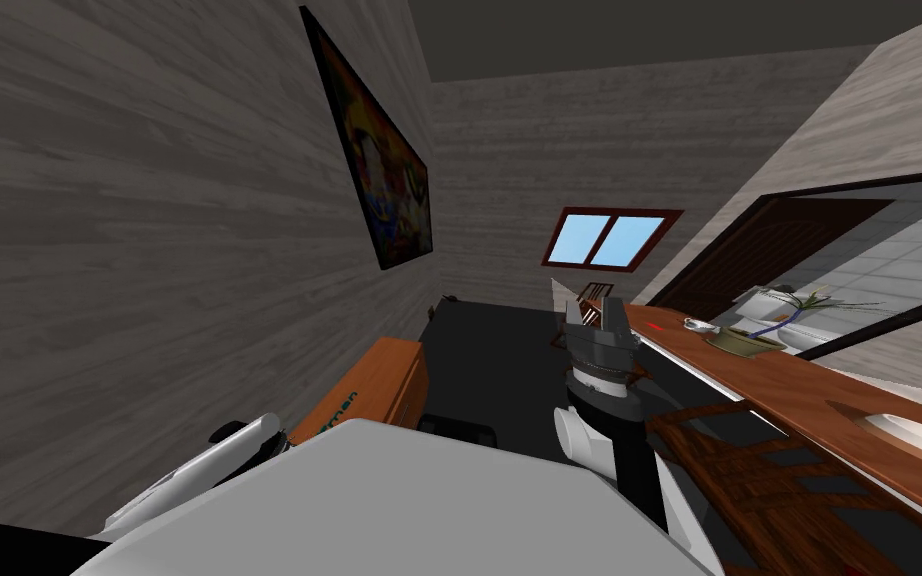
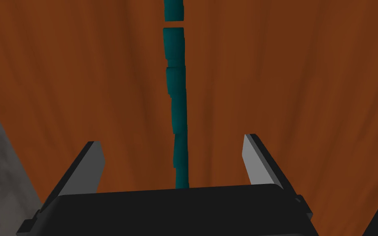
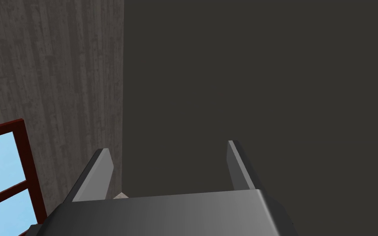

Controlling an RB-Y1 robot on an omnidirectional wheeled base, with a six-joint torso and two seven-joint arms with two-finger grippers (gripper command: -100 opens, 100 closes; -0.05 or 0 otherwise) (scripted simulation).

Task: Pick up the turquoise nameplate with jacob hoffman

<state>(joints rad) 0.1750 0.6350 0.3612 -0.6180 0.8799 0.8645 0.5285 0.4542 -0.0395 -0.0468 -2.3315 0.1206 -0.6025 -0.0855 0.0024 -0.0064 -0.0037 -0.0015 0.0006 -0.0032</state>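
In the left wrist view, a thin strip of turquoise lettering [image 2: 176, 82] runs edge-on across a brown wooden surface [image 2: 286, 82]. It passes between the fingers of my left gripper [image 2: 171, 141], which stand open on either side and do not touch it. The head view shows the same turquoise letters [image 1: 337, 412] on a brown wooden top [image 1: 384, 375] at the lower left, beside my left forearm [image 1: 199, 470]. My right gripper [image 1: 599, 312] is raised in mid-air, open and empty; its fingers [image 3: 98, 172] are wide apart.
A grey wall [image 1: 99, 250] runs close along the left, with a dark framed picture [image 1: 379, 170] on it. A long wooden counter [image 1: 809, 395] on the right carries a bowl [image 1: 744, 342] and a plant. Wooden chairs [image 1: 749, 480] stand beside it.
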